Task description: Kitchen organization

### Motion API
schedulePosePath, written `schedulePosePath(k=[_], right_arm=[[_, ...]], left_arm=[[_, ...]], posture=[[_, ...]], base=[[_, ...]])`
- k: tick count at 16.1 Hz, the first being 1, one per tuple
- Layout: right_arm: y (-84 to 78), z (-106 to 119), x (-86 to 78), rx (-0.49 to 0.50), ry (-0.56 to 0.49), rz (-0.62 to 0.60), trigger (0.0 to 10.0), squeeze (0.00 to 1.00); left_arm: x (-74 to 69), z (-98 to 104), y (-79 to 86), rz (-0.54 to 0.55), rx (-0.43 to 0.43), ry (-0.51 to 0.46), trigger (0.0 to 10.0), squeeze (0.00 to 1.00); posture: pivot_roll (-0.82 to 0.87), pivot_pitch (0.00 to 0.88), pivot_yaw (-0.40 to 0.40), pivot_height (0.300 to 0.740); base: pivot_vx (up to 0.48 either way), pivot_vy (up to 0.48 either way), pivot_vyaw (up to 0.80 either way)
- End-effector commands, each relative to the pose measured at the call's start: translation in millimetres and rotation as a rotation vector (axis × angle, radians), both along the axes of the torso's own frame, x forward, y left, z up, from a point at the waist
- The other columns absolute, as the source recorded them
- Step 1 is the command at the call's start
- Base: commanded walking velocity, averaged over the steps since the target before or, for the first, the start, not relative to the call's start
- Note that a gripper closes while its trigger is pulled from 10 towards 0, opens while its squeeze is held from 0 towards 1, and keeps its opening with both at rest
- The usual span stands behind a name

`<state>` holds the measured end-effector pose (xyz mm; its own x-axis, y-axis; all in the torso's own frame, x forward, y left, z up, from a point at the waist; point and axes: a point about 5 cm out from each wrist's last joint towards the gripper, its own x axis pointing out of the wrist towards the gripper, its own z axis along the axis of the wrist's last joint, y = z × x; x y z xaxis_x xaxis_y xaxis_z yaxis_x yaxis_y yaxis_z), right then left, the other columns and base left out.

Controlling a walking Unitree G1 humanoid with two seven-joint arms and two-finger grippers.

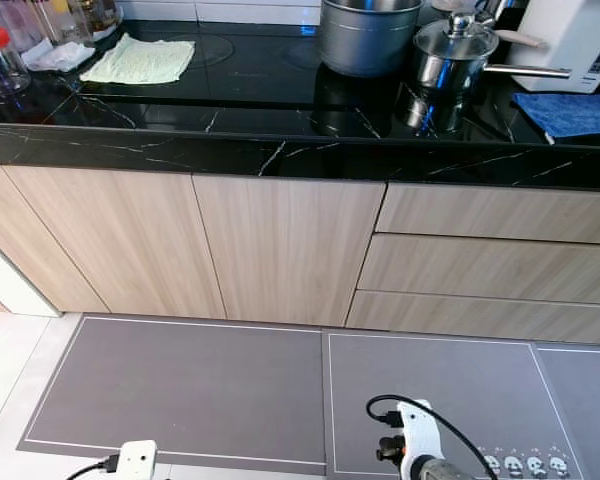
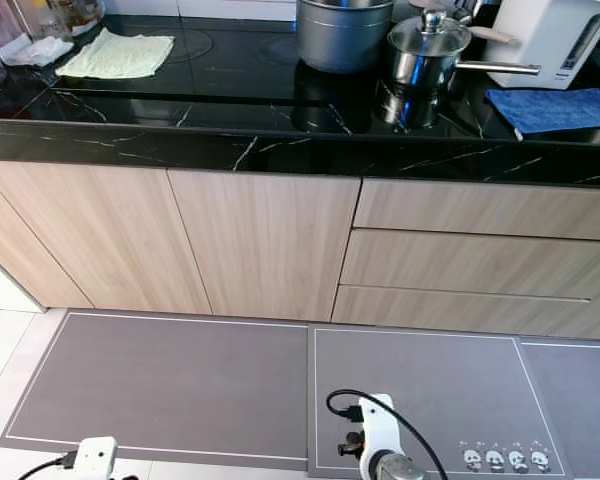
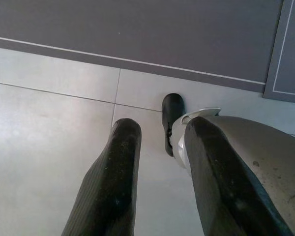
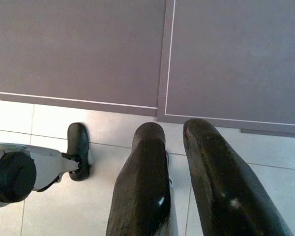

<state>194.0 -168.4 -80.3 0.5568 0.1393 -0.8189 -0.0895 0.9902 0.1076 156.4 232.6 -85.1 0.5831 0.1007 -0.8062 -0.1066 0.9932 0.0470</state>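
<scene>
Both arms hanging idle: left hand (image 3: 155,182) gapped open, right hand (image 4: 174,172) narrow, both empty, over floor. Pots: saucepan (image 1: 455,50) near bench (image 1: 280,150) edge. My worry: long handle gets clipped on reach, pan slides off.

This is a home kitchen. A black marble-look counter (image 1: 280,150) runs over pale wood cabinet doors (image 1: 280,250) and drawers (image 1: 490,265). On the counter stand a large grey pot (image 1: 368,35), a lidded steel saucepan (image 1: 455,50), a pale cloth (image 1: 140,60) and a blue cloth (image 1: 570,112). Grey mats (image 1: 190,390) cover the tiled floor (image 3: 44,123).
</scene>
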Motion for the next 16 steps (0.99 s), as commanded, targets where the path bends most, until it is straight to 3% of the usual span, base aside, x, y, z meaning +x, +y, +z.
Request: schedulePosePath(k=[1, 8, 10, 16], right_arm=[[-0.9, 0.9, 1.6, 0.005, -0.005, -0.014, 10.0, 0.0], [2.6, -0.1, -0.2, 0.018, 0.002, 0.018, 10.0, 0.0], [3.5, 0.2, 0.0, 0.011, -0.005, 0.044, 10.0, 0.0], [3.3, -0.4, -1.1, 0.023, 0.003, 0.032, 10.0, 0.0]], left_arm=[[-5.4, -2.5, -0.3, 0.031, -0.034, 0.015, 10.0, 0.0], [-6.0, -2.3, 1.0, -0.009, -0.009, 0.022, 10.0, 0.0], [-5.8, -2.4, 0.2, -0.014, -0.008, 0.022, 10.0, 0.0], [-9.0, -4.7, -2.7, -0.014, -0.006, 0.042, 10.0, 0.0]], posture=[[0.05, 0.083, -0.037, 0.74], [0.05, 0.087, -0.032, 0.74], [0.05, 0.088, -0.033, 0.74], [0.05, 0.084, -0.038, 0.74]], base=[[0.0, 0.0, 0.0], [0.0, 0.0, 0.0], [0.0, 0.0, 0.62], [0.0, -0.304, 0.07]])
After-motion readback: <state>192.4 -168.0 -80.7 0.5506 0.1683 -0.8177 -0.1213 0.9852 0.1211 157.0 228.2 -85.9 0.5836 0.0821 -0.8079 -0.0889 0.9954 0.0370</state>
